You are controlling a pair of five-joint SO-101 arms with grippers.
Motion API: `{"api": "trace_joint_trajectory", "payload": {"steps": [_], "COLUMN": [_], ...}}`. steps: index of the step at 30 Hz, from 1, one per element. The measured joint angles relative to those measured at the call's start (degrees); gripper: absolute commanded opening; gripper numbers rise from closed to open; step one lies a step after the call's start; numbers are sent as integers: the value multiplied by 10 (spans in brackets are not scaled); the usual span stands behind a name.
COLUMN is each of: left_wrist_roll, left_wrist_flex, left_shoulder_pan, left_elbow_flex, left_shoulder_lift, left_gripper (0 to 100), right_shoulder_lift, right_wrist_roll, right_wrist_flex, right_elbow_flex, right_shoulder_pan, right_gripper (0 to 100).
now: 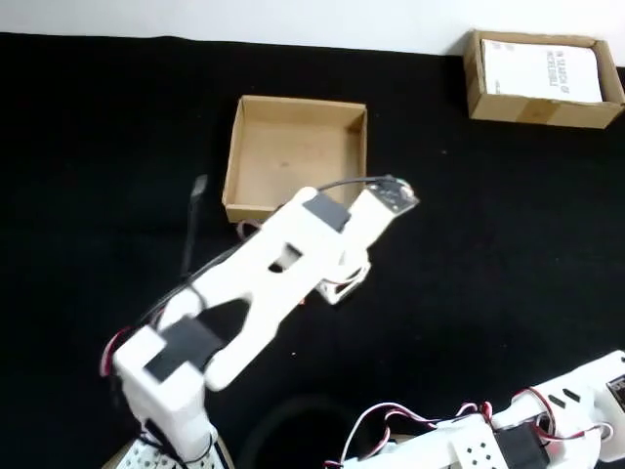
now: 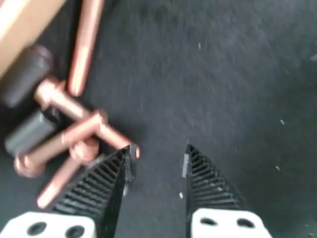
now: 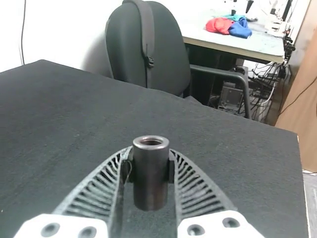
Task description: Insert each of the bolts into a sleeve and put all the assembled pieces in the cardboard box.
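Several copper bolts lie in a loose heap on the black cloth, and one more bolt lies apart beside them. Two dark sleeves lie among them, next to the wall of the cardboard box. My left gripper is open just beside the heap, one fingertip touching a bolt's end. In the high view the left arm stretches to the front wall of the open cardboard box. My right gripper is shut on an upright dark sleeve, its bore facing up.
A second cardboard box holding white paper stands at the back right. The right arm rests at the table's near right edge. In the right wrist view an office chair and a desk stand beyond the table's edge.
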Motion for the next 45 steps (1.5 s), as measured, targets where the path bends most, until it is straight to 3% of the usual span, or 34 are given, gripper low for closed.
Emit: {"api": "trace_joint_trajectory", "payload": {"steps": [8, 13, 24, 35, 38, 41, 45], "left_wrist_roll": [-49, -63, -97, -99, -99, -99, -98], "left_wrist_flex": [3, 62, 58, 47, 47, 47, 47], "left_shoulder_pan": [-49, -56, -59, -59, -58, -57, -54], "left_elbow_flex": [-199, -294, -367, -535, -567, -594, -629], "left_shoulder_lift": [164, 197, 303, 411, 435, 456, 479], "left_gripper": [173, 173, 175, 174, 131, 0, 7], "right_shoulder_lift": [0, 0, 0, 0, 0, 0, 0], "right_wrist_roll": [0, 0, 0, 0, 0, 0, 0], "right_wrist_flex": [0, 0, 0, 0, 0, 0, 0], "right_elbow_flex": [0, 0, 0, 0, 0, 0, 0], "right_shoulder_pan": [6, 6, 6, 6, 6, 6, 6], "right_gripper": [6, 6, 6, 6, 6, 6, 6]}}
